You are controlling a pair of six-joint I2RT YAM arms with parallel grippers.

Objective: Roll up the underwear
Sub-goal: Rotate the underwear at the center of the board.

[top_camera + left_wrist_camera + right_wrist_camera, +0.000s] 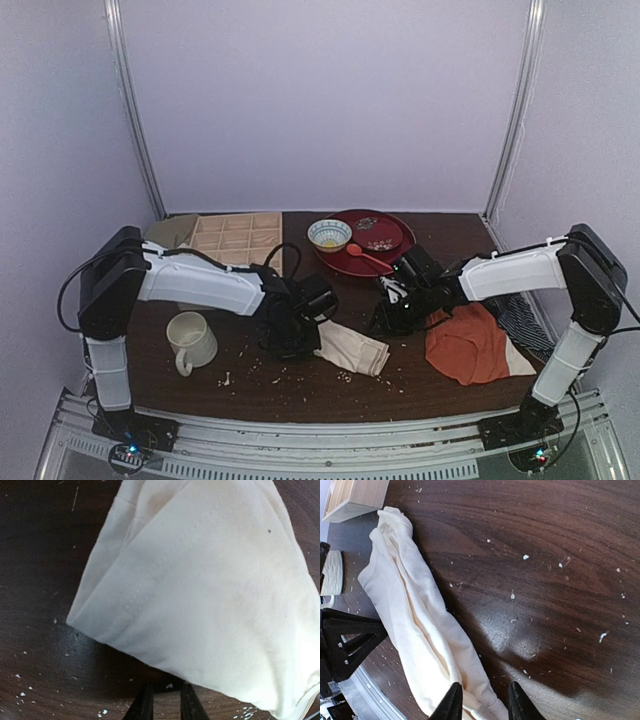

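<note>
The left gripper [165, 706] is hovering with narrowly parted, empty jaws just beside the underwear [352, 348], which is lying mid-table as a long bundle slanting from far-left to near-right. The right gripper [482, 703] is straddling one end, jaws apart. Crumbs [525, 557] are dotting the dark wooden table [180, 392] inside pale walls [330, 100].

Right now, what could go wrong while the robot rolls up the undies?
1. White crumbs lie all over the table; they could get rolled inside the underwear.
2. The right hand straddles only the tip of the cloth, so a pinch there might slip or pull the folds loose.
3. The mug stands close beside the left arm; a wide swing might bump it.
</note>
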